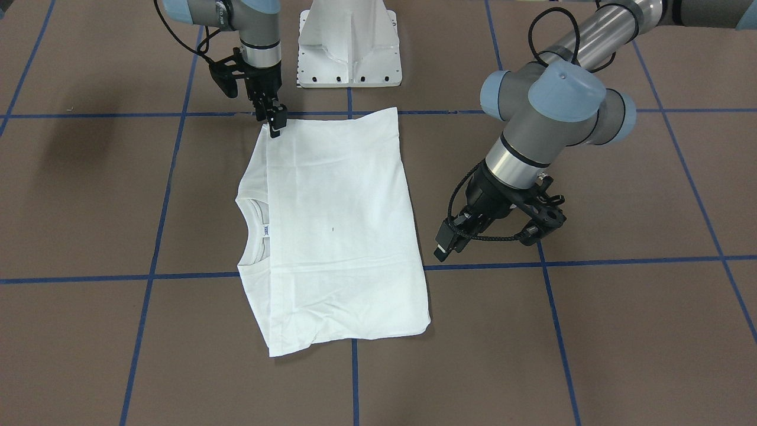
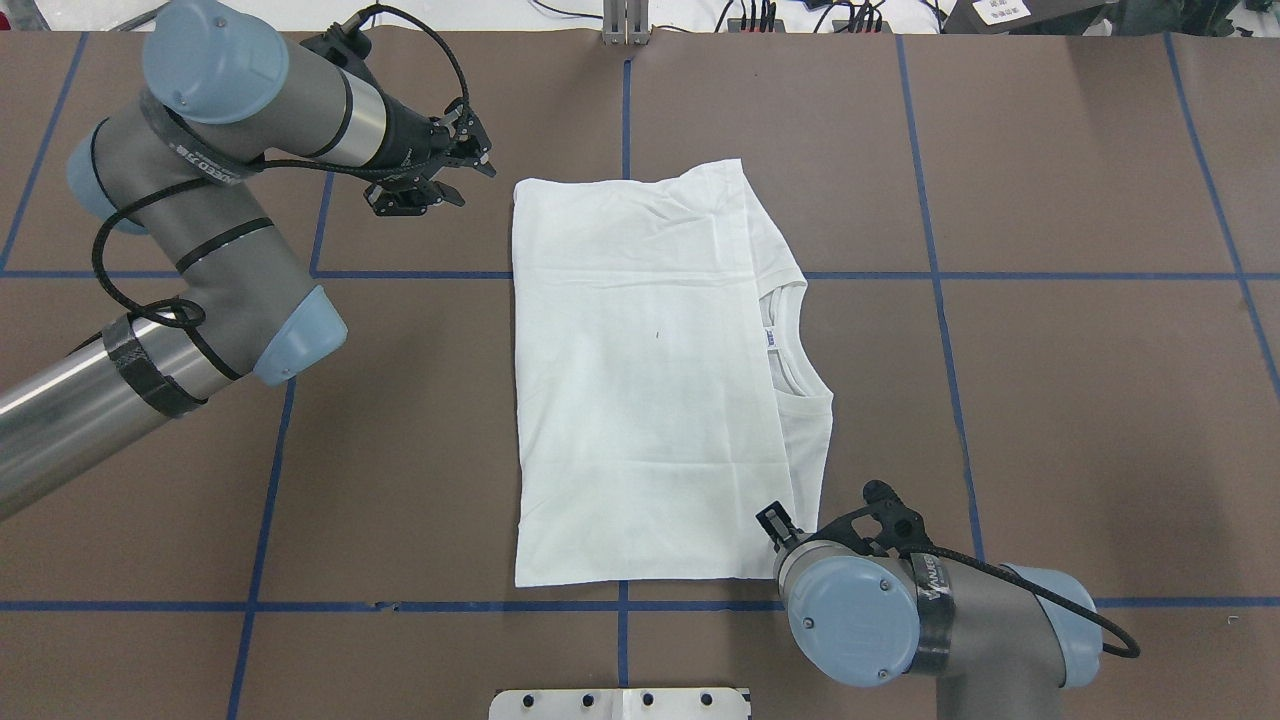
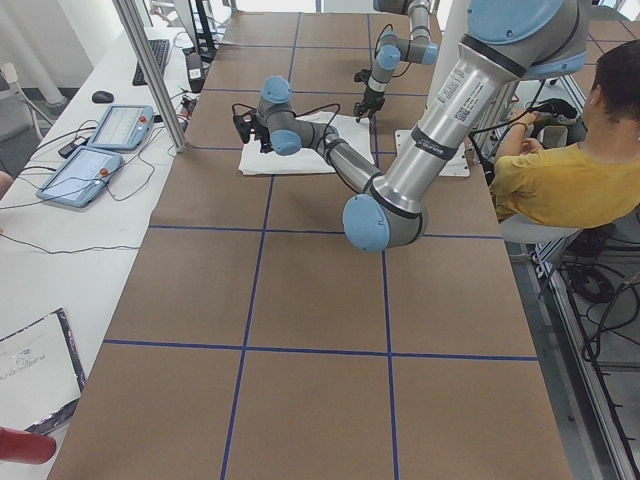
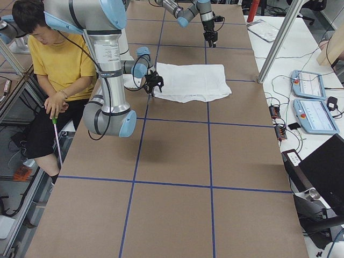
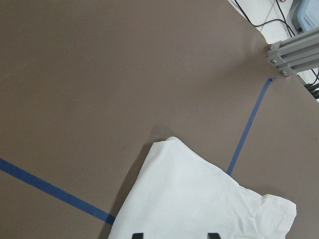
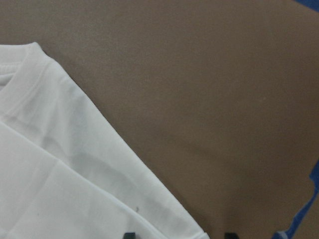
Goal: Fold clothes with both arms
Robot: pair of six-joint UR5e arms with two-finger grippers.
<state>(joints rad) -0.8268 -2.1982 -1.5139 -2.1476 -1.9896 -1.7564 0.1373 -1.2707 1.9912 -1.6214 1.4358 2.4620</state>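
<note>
Overhead exterior check: one folded T-shirt [image 2: 640, 400], two arms, two hands, both released.
We count a single white shirt lying flat at the middle of the brown surface [image 2: 1050, 400], folded to a rectangle, with one ribbed collar [image 2: 803, 345] and one small neck label [image 2: 771, 338] exposed along the edge toward the robot's right. The left hand [image 2: 468, 183] stands off the shirt's far corner, jaws apart, gripping nothing and clear of the cloth. The right hand [image 1: 275, 123] stands at the shirt's near corner by the shoulder; its wrist view shows two fingertips [image 6: 129, 235] spread, with the corner of the cloth reaching between them. One white pedestal base [image 1: 349, 41] sits just beyond the shirt's near edge. One person [image 4: 56, 64] in a yellow top sits beside the robot.
</note>
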